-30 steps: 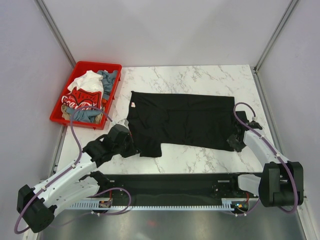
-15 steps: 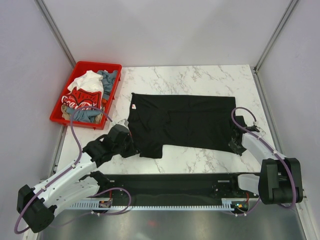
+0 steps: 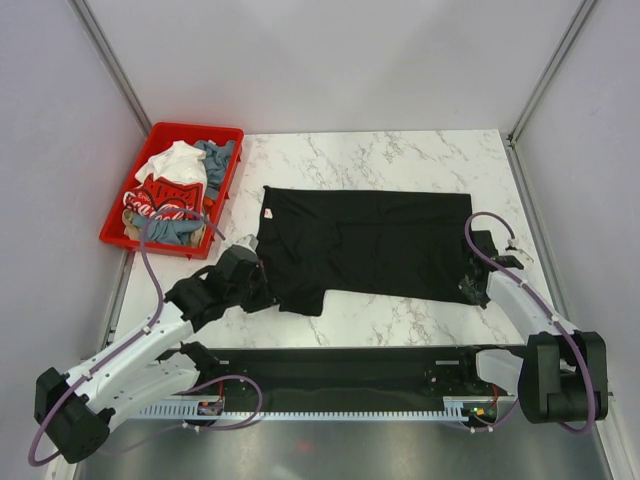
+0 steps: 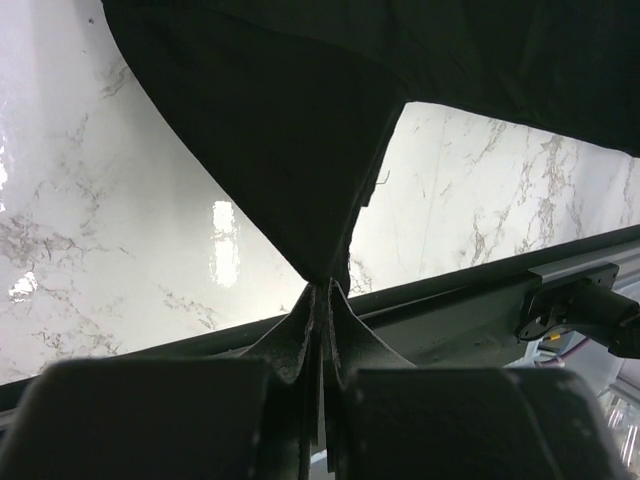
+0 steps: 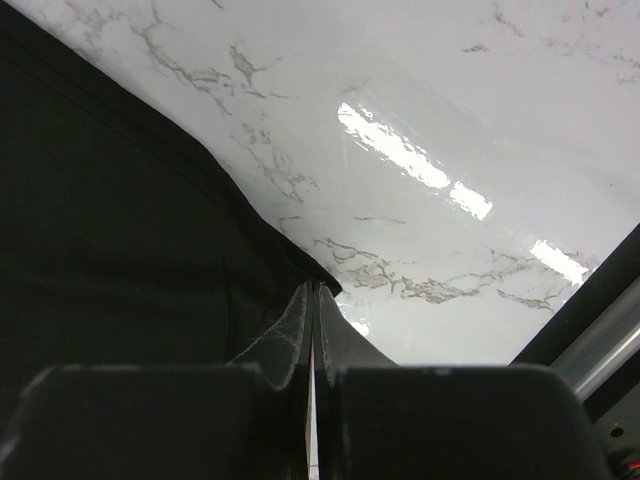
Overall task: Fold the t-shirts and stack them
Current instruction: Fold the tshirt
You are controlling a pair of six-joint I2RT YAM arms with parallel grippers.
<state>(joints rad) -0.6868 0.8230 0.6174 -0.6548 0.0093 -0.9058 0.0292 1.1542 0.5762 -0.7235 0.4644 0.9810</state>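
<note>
A black t-shirt (image 3: 360, 240) lies spread flat across the middle of a white marble desk (image 3: 400, 160), its small neck label toward the left. The left pincer (image 4: 320, 292) is closed tight on the shirt's near left corner, the cloth drawn to a point between its fingers. The right pincer (image 5: 313, 292) is closed on the shirt's near right corner, low over the desk. At the far left, a red bin (image 3: 112, 228) holds other t-shirts (image 3: 172, 190), heaped white, red and grey-blue.
</note>
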